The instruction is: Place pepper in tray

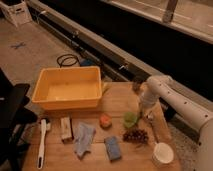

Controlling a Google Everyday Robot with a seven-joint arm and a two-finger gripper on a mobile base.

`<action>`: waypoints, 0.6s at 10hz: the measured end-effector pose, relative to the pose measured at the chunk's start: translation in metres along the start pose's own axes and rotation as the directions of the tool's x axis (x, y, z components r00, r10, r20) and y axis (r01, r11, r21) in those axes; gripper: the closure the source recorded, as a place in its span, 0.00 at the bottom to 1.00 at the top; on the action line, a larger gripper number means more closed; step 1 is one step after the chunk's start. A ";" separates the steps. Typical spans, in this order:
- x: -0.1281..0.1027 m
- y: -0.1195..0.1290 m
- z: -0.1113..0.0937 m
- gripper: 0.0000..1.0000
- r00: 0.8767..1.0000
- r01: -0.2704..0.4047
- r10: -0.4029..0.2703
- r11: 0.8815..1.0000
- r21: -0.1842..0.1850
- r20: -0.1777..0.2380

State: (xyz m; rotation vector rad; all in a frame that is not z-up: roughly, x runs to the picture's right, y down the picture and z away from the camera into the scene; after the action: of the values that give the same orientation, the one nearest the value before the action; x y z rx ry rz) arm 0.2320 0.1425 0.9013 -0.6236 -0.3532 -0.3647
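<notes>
The yellow tray (47,103) stands at the table's back left with nothing in it. My white arm reaches in from the right and points down at the table. Its gripper (144,112) is low over the wood, just behind and to the right of a small light-green cup (130,119), and it is shut. I can't make out a pepper: the gripper's hand covers the spot where its fingers meet the table, so I cannot tell whether anything is held.
In front of the tray lie an orange lump (105,121), a bunch of dark grapes (136,136), a white bowl (162,154), a blue sponge (113,148), a grey-blue cloth (83,138), a small box (66,129) and a white brush (42,142). A black chair (12,117) stands left.
</notes>
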 end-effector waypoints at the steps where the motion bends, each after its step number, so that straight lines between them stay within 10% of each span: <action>1: 0.000 0.000 -0.001 1.00 1.000 0.000 0.000 1.000 0.000 0.000; 6: -0.001 -0.001 -0.001 1.00 1.000 0.000 0.000 1.000 0.000 0.002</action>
State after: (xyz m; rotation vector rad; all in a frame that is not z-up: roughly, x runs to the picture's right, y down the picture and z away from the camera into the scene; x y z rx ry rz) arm 0.2312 0.1414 0.9002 -0.6237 -0.3555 -0.3644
